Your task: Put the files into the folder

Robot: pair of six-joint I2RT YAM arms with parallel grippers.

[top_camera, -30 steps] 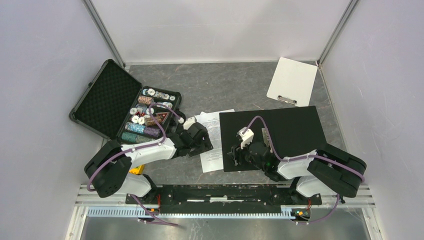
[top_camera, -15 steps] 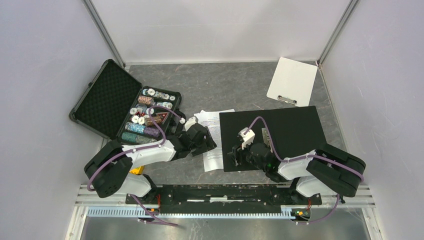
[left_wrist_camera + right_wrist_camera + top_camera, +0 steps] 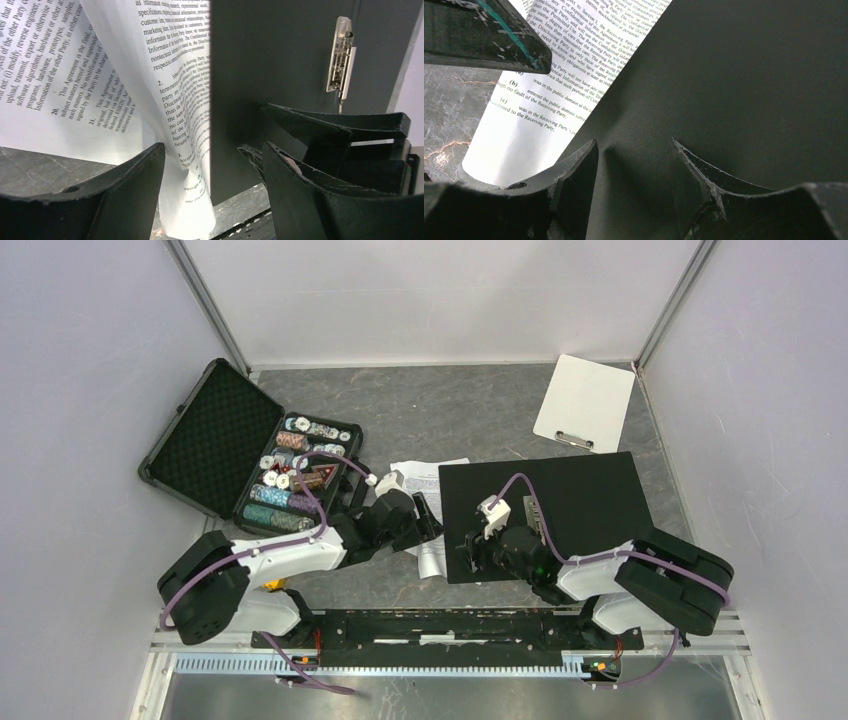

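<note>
The folder (image 3: pixel 590 495) lies open at centre right with its black inside up; its metal clip (image 3: pixel 342 55) shows in the left wrist view. The files (image 3: pixel 420 475), white sheets of dense text, lie just left of it and buckle upward against the folder's left edge (image 3: pixel 190 100). My left gripper (image 3: pixel 428 512) is open, with the buckled sheet standing between its fingers (image 3: pixel 212 145), not clamped. My right gripper (image 3: pixel 468 548) is partly open and low over the folder's near-left corner (image 3: pixel 634 142), with the files (image 3: pixel 549 90) to its left.
An open black case of chips (image 3: pixel 250 455) stands at the left, close behind my left arm. A white clipboard (image 3: pixel 585 400) lies at the back right. Grey walls close in both sides. A metal rail (image 3: pixel 450 625) runs along the near edge.
My left gripper has moved right toward the folder, pushing the files along. The sheets have bunched up against the folder's left edge. The right gripper has stayed put.
</note>
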